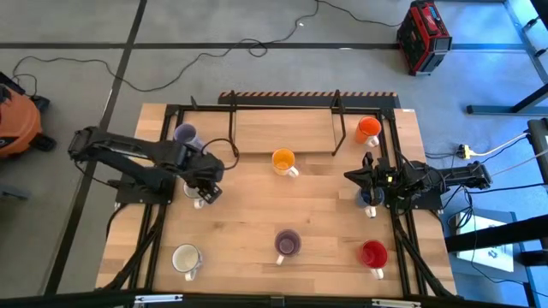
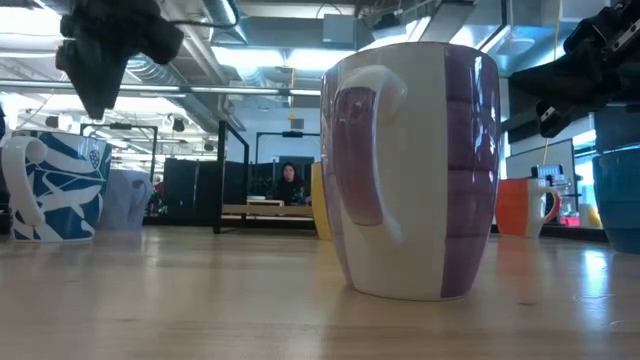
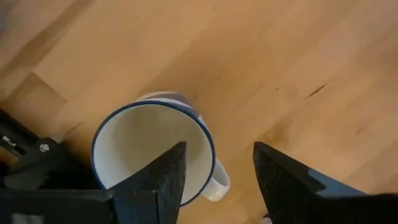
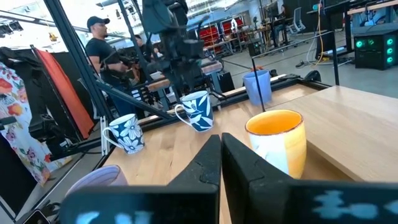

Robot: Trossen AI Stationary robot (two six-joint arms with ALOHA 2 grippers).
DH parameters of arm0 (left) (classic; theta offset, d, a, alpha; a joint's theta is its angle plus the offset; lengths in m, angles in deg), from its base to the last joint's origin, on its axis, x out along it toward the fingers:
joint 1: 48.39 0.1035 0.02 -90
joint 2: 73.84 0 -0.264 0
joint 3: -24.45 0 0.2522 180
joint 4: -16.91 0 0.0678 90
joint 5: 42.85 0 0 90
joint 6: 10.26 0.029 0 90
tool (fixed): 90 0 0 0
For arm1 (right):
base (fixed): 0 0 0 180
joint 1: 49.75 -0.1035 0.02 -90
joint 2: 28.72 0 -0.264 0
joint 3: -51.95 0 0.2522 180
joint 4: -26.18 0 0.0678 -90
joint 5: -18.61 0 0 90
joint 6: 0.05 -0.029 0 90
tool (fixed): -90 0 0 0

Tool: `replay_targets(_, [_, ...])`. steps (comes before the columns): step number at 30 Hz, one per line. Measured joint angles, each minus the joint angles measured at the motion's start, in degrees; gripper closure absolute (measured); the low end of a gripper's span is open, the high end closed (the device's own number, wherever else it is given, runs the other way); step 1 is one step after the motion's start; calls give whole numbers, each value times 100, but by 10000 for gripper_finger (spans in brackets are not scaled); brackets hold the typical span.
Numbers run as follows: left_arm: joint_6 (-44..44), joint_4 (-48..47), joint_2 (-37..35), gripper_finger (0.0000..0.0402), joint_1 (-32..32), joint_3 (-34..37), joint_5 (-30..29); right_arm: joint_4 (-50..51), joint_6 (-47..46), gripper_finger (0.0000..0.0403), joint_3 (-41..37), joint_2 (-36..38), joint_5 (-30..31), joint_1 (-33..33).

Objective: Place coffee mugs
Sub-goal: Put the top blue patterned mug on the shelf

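Note:
Eight mugs stand upright on the wooden table. My left gripper (image 1: 205,185) hovers open above a white mug with blue leaf pattern (image 3: 152,149), its fingers over the rim and handle side without touching; in the low view, the left gripper (image 2: 100,60) hangs clear above this patterned mug (image 2: 55,185). My right gripper (image 1: 353,176) is shut and empty, pointing level toward the table's left, facing the yellow-orange mug (image 4: 277,140). A blue mug (image 1: 371,198) stands under the right arm. The purple mug (image 1: 287,244) stands near the near edge.
A lavender mug (image 1: 185,134) and an orange mug (image 1: 368,129) stand toward the far edge, a red mug (image 1: 373,254) and a white floral mug (image 1: 186,258) near the near corners. A black metal frame (image 1: 282,107) edges the table. People stand beyond the table's left side (image 4: 99,43).

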Motion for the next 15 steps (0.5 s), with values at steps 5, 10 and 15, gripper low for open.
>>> replay_targets(5, [11,-102,388,222,0,2,-12,1,0,400,0,-2,-2,0])
replay_targets(10, [1,-73,759,222,-2,2,-14,2,2,400,0,-2,-2,0])
replay_targets(15, [12,-31,1051,223,0,2,-43,2,2,400,2,-2,-2,0])
